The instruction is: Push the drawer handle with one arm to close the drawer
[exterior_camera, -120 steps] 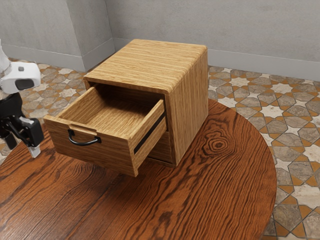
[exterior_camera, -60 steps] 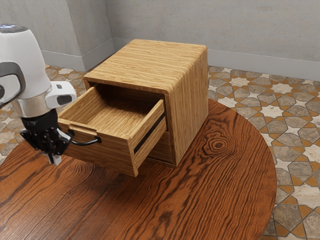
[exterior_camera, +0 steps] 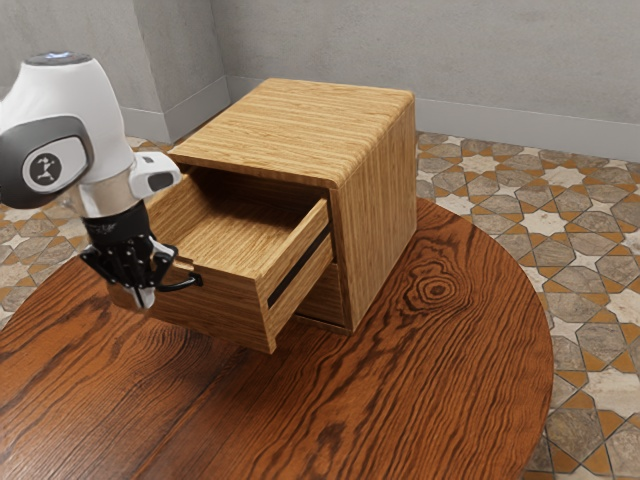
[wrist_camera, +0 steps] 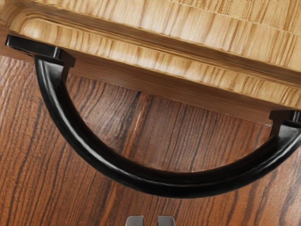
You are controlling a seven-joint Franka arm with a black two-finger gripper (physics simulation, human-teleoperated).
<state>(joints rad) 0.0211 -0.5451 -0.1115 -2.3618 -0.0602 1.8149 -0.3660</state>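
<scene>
White-and-grey robot arm (exterior_camera: 95, 100) holds its black two-finger gripper (exterior_camera: 145, 298) at an open drawer.
Exterior view: the light striped-wood drawer (exterior_camera: 235, 308) juts from the upper part of a matching box-shaped cabinet (exterior_camera: 300, 125) on a round, dark-grained reddish-brown wooden table (exterior_camera: 430, 400); the gripper points down in front of the drawer's face, beside the curved black handle (exterior_camera: 182, 286) and over its end toward the exterior view's left. Wrist view: the handle bows out from the drawer's front edge above the tabletop, and the grey fingertips (wrist_camera: 135, 221) stand on its outer side, slightly parted with nothing gripped; whether the gripper touches the handle cannot be told.
</scene>
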